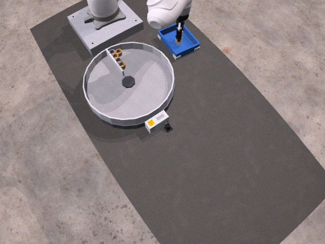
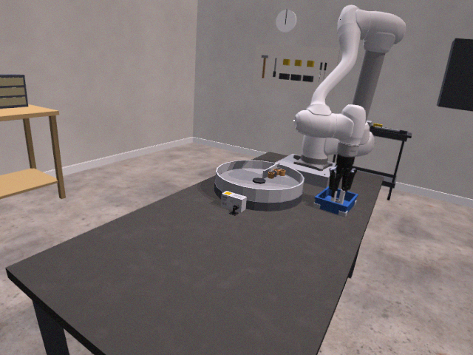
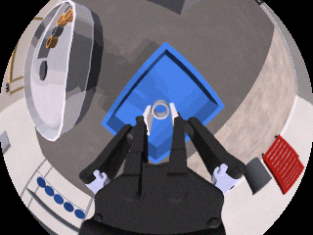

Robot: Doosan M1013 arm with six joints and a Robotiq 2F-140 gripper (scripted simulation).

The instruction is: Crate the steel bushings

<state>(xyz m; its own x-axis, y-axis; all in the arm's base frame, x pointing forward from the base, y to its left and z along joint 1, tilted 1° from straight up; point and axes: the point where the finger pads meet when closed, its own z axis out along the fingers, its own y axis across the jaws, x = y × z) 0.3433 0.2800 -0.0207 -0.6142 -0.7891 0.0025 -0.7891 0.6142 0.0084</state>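
Note:
One grey steel bushing [image 3: 159, 117] stands low inside the blue crate [image 1: 187, 51] [image 2: 329, 207] [image 3: 167, 73], between the fingertips. My gripper [image 1: 179, 43] [image 2: 339, 197] [image 3: 160, 110] reaches down into the crate and is slightly open, with the fingers just beside the bushing. No other bushing shows in the crate, but the gripper hides part of its floor in the wrist view. On the turning table [image 1: 147, 91] [image 2: 263, 194] [image 3: 53, 113] two grey bushings and three orange bushings lie in a cluster.
A thin upright divider [image 1: 114, 60] stands along the cluster on the turning table. A white box [image 1: 157, 121] [image 2: 233, 201] with a small black part stands at the turning table's front edge. The arm's base plate [image 1: 112, 34] is behind the turning table. The crate has raised walls around the fingers.

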